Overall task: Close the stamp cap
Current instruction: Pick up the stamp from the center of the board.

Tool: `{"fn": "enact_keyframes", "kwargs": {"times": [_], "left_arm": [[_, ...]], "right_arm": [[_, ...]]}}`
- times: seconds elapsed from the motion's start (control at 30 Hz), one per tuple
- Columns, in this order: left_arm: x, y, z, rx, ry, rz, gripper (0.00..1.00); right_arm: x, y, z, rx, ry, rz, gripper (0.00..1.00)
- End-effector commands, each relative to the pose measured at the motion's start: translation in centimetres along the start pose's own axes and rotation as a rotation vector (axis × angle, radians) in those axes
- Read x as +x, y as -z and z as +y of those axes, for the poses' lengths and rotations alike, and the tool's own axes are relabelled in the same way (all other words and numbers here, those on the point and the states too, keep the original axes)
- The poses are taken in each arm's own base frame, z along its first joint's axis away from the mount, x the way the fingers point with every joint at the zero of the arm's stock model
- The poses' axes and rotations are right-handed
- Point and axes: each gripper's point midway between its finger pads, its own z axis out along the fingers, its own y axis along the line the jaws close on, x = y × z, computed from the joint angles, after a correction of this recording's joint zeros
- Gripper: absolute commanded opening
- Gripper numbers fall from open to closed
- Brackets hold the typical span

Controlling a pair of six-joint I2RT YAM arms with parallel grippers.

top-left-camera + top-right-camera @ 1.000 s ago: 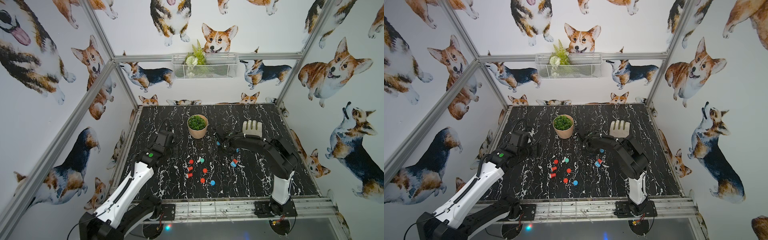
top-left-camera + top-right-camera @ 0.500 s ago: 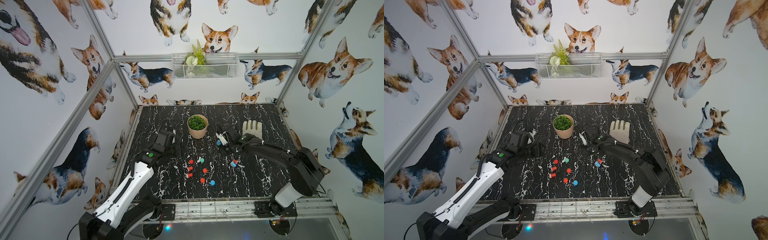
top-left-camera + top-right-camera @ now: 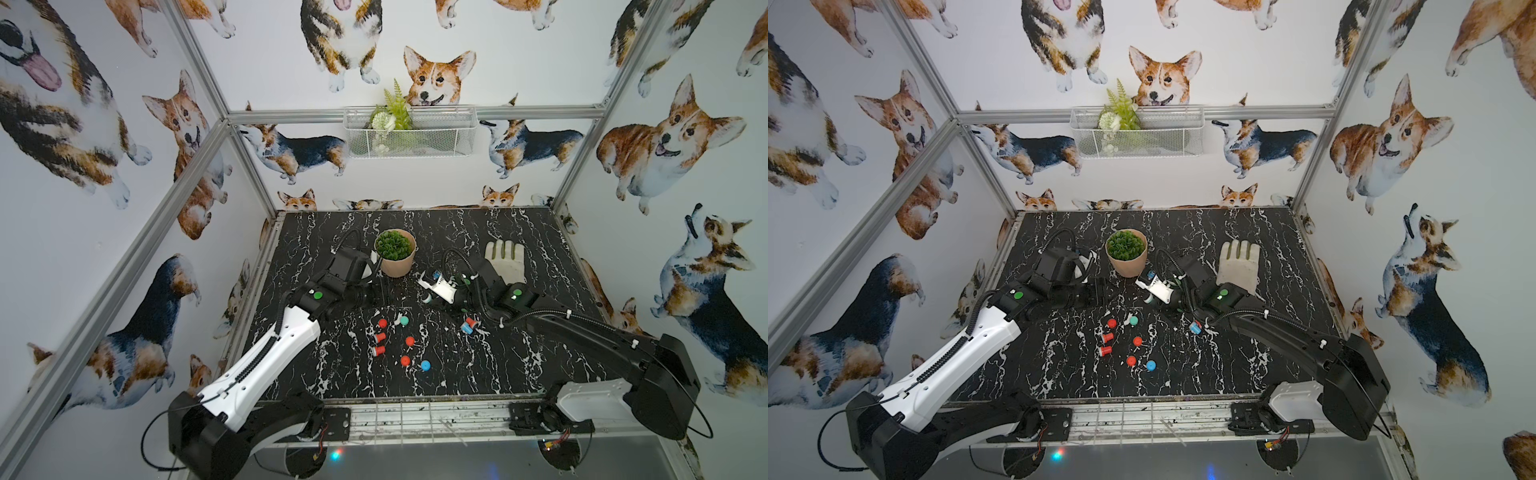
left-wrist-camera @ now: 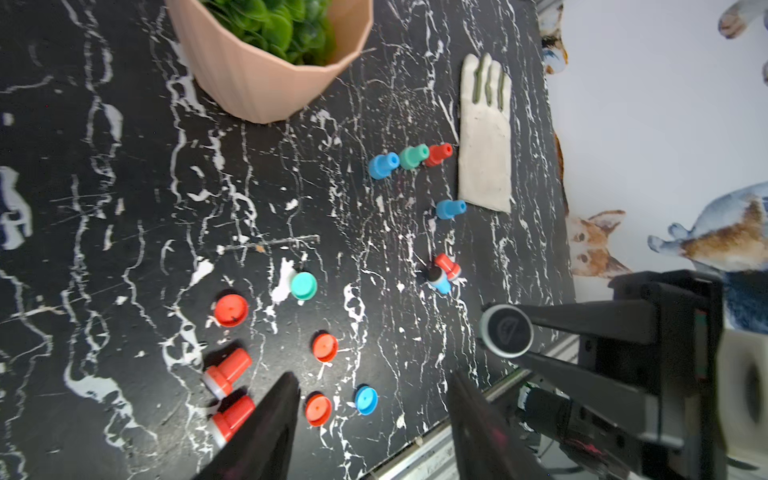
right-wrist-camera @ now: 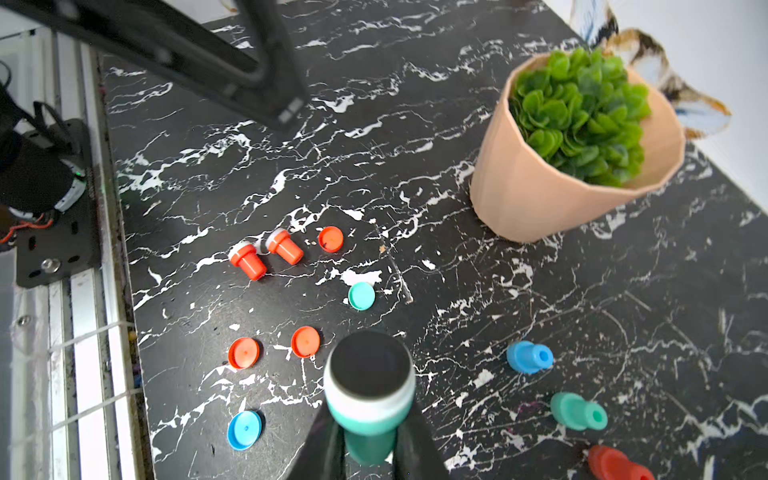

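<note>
Gripping the teal stamp (image 5: 370,399) above the table (image 5: 540,291), pad bare, the right gripper (image 5: 368,434) is clamped tight. A teal cap (image 5: 361,296) lies on the marble. The left gripper (image 4: 374,376) hangs with jaws parted, apparently empty.

The light was bright and even and came from above. The white walls looked very bright, and the black table (image 3: 457,374) had a soft shine. Shadows were faint and hard to see on its dark top. A little light (image 3: 334,455) glowed red and green below the front rail. Close to the wrist cameras, the fingers (image 4: 266,428) of the left gripper (image 4: 374,382) and the green stamp (image 5: 370,390) looked fuzzy.
</note>
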Motion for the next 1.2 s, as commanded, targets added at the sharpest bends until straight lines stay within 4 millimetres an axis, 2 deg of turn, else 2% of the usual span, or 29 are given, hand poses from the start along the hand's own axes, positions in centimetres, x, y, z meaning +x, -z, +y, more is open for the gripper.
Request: {"fn": "enact_keyframes", "kwargs": {"times": [0.0, 0.13, 0.33, 0.63, 0.97, 1.17], "left_arm": [[0.0, -0.4, -2.3, 0.042, -0.011, 0.009, 0.6], [0.6, -1.3, -4.5, 0.065, -0.057, 0.036, 0.6], [1.1, -2.4, -6.3, 0.115, -0.059, 0.063, 0.58], [1.5, -1.8, -8.2, 0.207, -0.093, 0.067, 0.54], [2.4, -0.6, -8.9, 0.266, -0.139, 0.094, 0.44], [2.4, -0.4, -8.8, 0.254, -0.152, 0.094, 0.36]], "right_arm": [[-1.4, 0.5, 0.8, -0.008, 0.169, -0.051, 0.1], [-2.3, 1.0, 0.9, 0.011, 0.204, -0.078, 0.1], [-3.2, 1.8, 1.5, 0.01, 0.246, -0.115, 0.1], [-3.8, 2.4, 1.3, 0.05, 0.264, -0.143, 0.1], [-5.0, 3.4, 1.0, 0.087, 0.279, -0.185, 0.1], [-5.4, 3.8, 1.6, 0.062, 0.303, -0.203, 0.1]]}}
